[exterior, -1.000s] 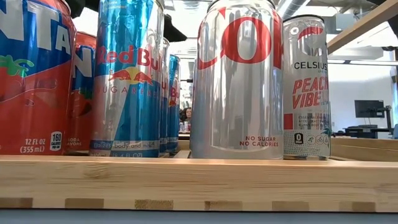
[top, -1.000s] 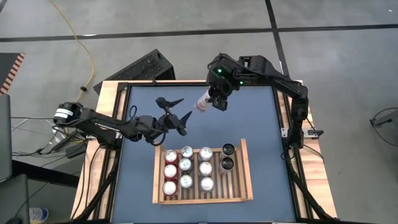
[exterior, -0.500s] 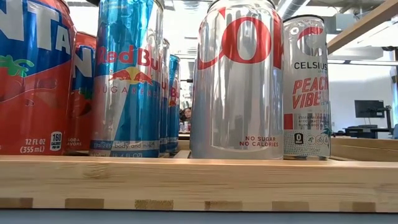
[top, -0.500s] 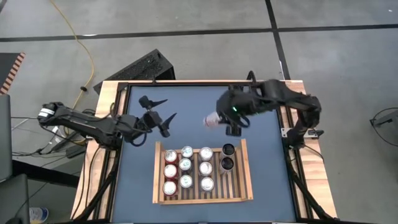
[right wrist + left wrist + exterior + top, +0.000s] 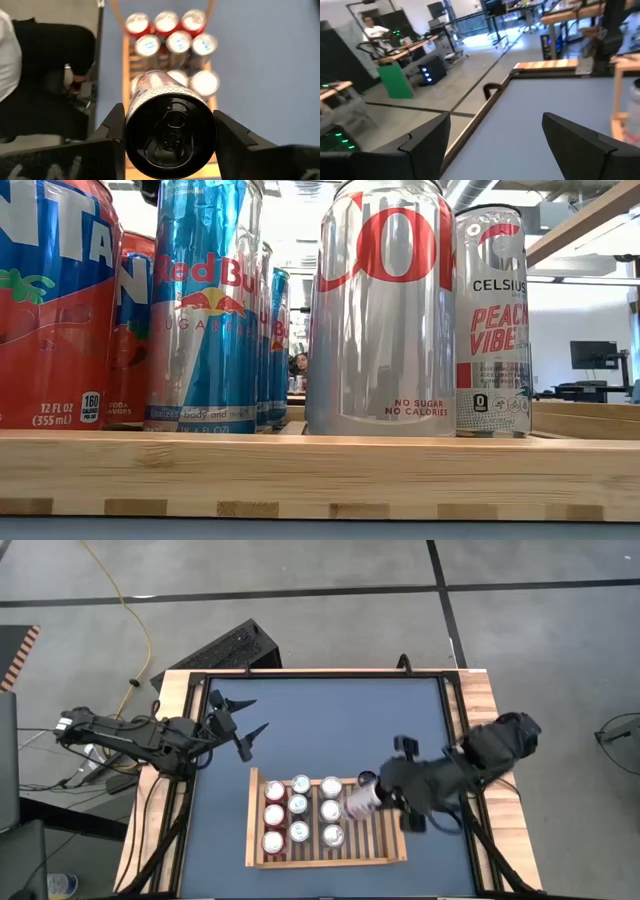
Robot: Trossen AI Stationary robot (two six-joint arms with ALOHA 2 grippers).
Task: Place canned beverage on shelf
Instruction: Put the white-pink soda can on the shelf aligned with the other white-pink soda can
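The shelf (image 5: 325,861), a light-wood slatted tray, lies on the blue table near its near edge and holds several upright cans (image 5: 300,810). It also shows in the right wrist view (image 5: 125,75) and the low view (image 5: 320,470). My right gripper (image 5: 385,795) is shut on a white and pink can (image 5: 360,800) over the tray's right part, where a dark can (image 5: 367,778) stands. My left gripper (image 5: 232,718) is open and empty over the table's left side, and its fingers stand wide apart in the left wrist view (image 5: 495,145). My right gripper pinches the can between its two fingers, which lie on opposite sides of its wall near the top end (image 5: 132,117). The fingers come from the table's right, slanting down, and lie along the can. The can is tilted, its tab end (image 5: 170,132) toward the wrist, above the tray's cans.
In the low view the tray's front row shows a Fanta can (image 5: 50,310), a Red Bull can (image 5: 205,310), a Coke can (image 5: 385,310) and a Celsius can (image 5: 495,320). The tray's near right slats (image 5: 370,845) are bare. A person (image 5: 30,75) sits beyond the table.
My right gripper has carried the can from the table's far middle toward the near edge and right, and has turned until its fingers point left over the tray's right part. My left gripper has drawn back toward the table's left edge and stays open.
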